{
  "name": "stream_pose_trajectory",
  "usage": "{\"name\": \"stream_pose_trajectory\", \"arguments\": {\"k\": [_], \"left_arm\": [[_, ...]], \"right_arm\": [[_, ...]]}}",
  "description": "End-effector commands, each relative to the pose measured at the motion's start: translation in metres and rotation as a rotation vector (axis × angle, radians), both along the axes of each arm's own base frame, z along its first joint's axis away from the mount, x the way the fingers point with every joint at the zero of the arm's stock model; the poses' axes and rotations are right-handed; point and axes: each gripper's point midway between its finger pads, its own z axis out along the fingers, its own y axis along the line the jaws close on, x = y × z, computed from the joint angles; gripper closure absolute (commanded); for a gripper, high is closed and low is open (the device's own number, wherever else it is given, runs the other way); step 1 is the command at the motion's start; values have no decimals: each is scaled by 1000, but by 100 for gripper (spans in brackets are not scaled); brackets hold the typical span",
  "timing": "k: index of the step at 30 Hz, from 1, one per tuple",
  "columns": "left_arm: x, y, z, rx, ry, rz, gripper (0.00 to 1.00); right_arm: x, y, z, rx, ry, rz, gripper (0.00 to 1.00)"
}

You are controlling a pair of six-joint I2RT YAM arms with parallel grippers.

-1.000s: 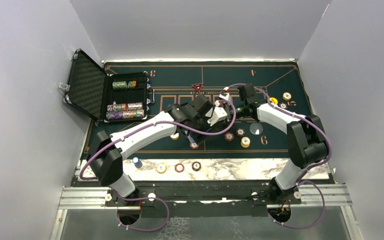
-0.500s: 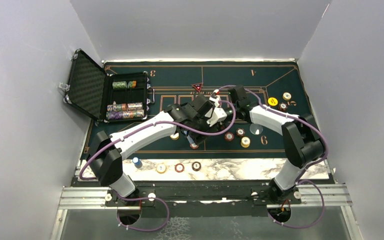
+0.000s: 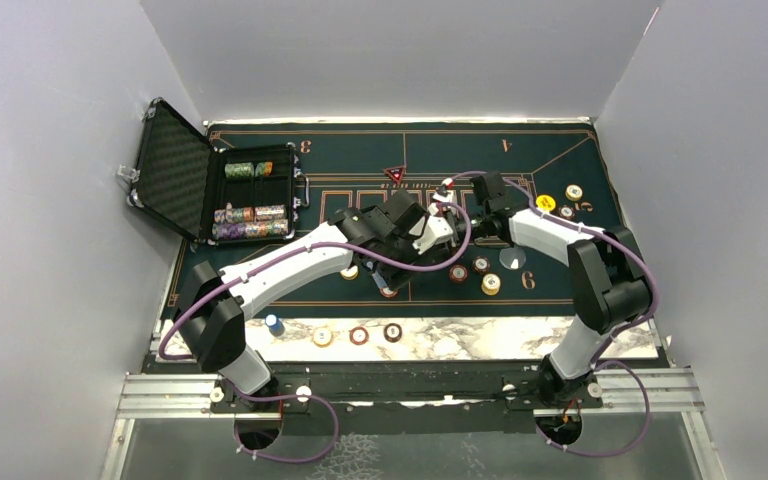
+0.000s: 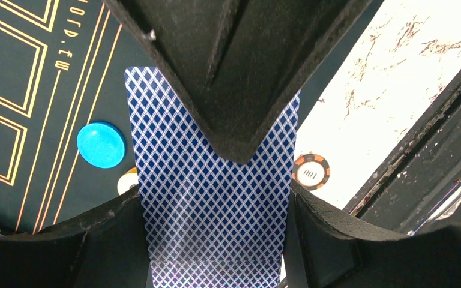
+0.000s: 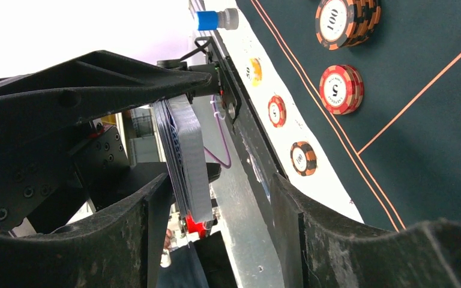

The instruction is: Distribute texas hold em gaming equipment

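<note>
- Partly done, I'd say: round striped chips (image 3: 490, 284) lie on the dark green felt mat (image 3: 560, 150).
- Left hand (image 4: 231, 195) pinches the blue-backed card deck (image 4: 210, 240), right hand (image 5: 216, 183) spread around its edge; dealing not yet done.

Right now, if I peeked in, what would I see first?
Two robot hands meet over the middle of the green mat: the left hand pinches a deck of blue-backed cards, and the right hand is open right beside it. Next you would spot the open black case at the far left, with rows of colourful chips inside.
</note>
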Motion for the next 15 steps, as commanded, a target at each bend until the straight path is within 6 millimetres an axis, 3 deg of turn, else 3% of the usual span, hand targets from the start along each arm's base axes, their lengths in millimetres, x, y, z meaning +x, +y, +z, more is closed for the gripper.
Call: {"name": "stream_pose_trajectory", "arguments": {"k": [1,4,11,13,15], "left_arm": [[6,-4,29,-69,-66,1,100],[5,-3,29,-67,-65,3,100],[7,-4,27,-58,-67,1,100],[7,-4,26,-58,-63,1,100],[7,-4,26,-59,-61,-1,100]], "right_arm": [[6,-5,7,-7,-45,-10,39],[10,-8,11,4,-49,-21,39],[12,-23,41,49,-66,-38,28],[11,-30,43,79,-52,-42,32],[6,-28,44,107,-28,-26,42]]}}
